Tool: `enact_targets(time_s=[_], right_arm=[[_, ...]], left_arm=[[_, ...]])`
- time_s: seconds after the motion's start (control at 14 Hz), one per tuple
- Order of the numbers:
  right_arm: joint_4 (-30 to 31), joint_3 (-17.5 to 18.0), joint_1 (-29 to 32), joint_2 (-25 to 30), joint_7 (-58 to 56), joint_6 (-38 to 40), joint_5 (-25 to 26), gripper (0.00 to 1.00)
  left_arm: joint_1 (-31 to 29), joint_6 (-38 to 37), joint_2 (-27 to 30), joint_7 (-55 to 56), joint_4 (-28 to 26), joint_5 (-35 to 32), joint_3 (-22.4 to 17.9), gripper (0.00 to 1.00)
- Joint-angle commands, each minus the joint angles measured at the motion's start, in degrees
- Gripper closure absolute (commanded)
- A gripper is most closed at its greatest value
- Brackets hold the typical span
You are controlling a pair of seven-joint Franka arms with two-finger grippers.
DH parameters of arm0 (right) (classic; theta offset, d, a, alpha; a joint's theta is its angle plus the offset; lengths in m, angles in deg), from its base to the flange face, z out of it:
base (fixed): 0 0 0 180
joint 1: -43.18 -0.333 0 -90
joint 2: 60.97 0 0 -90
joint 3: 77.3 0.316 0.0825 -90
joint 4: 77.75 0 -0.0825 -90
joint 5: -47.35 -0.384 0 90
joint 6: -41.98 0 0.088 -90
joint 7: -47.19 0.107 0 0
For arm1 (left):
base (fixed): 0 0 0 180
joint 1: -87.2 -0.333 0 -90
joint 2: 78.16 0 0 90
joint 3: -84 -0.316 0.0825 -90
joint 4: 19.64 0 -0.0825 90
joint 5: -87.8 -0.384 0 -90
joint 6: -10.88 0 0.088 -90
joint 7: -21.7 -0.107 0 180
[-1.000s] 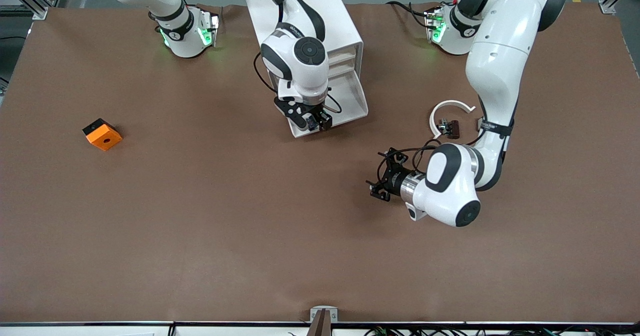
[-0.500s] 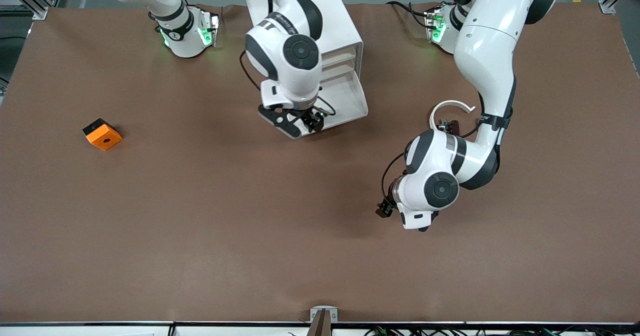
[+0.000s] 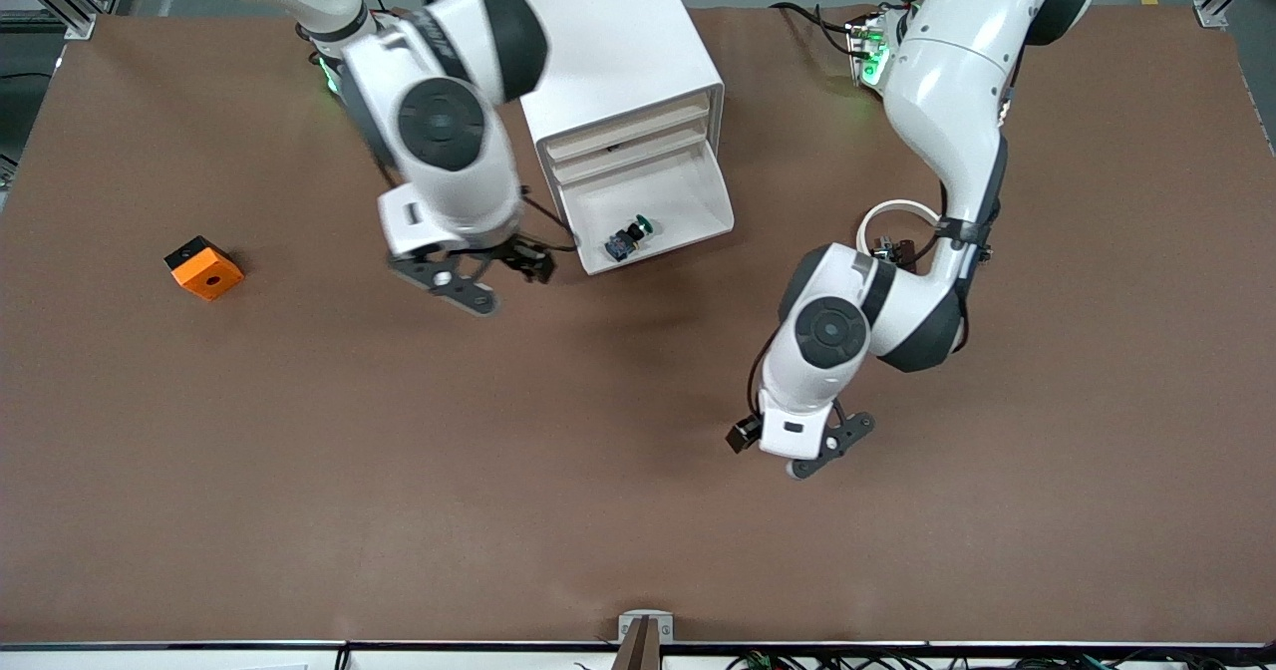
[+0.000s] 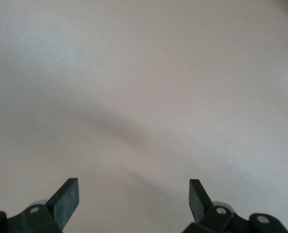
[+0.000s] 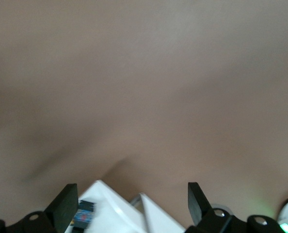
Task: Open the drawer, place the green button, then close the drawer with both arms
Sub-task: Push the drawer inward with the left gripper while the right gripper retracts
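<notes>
The white cabinet stands at the table's robot side, its lowest drawer pulled out. The button lies inside the drawer near its front corner, green cap showing. My right gripper hangs open and empty over the bare table beside the drawer, toward the right arm's end. Its wrist view shows the fingers spread wide, with the drawer's corner and the button at the edge. My left gripper is open over bare table; the left wrist view shows its gripper with nothing between the fingers.
An orange block with a hole lies toward the right arm's end. A white curved strip with a small dark brown part sits under the left arm's forearm. Bare brown table stretches toward the front camera.
My right gripper has left the drawer and swung toward the right arm's end; the button now shows in the drawer. The left arm's wrist has turned and carried its gripper across the bare table.
</notes>
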Motion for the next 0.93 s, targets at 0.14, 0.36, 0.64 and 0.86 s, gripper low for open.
enact_targets(time_s=[0.14,0.36,0.64,0.86], right_arm=[[0.92,1.09,14.11,7.61,-27.00,6.79,0.57,0.00],[1.00,1.09,22.19,9.64,-40.99,10.48,0.65,0.00],[0.74,1.00,29.94,10.08,-51.65,14.01,0.48,0.00],[0.74,1.08,33.28,9.56,-57.45,13.75,0.48,0.00]], left_arm=[[2.20,0.21,5.25,-1.66,-3.79,-1.83,0.38,0.00],[3.17,0.65,7.70,-1.75,-7.91,-1.92,0.64,0.00],[3.52,2.14,11.57,-1.93,-14.94,-1.92,3.54,0.00],[4.04,2.93,11.75,-1.75,-17.42,-1.92,5.48,0.00]])
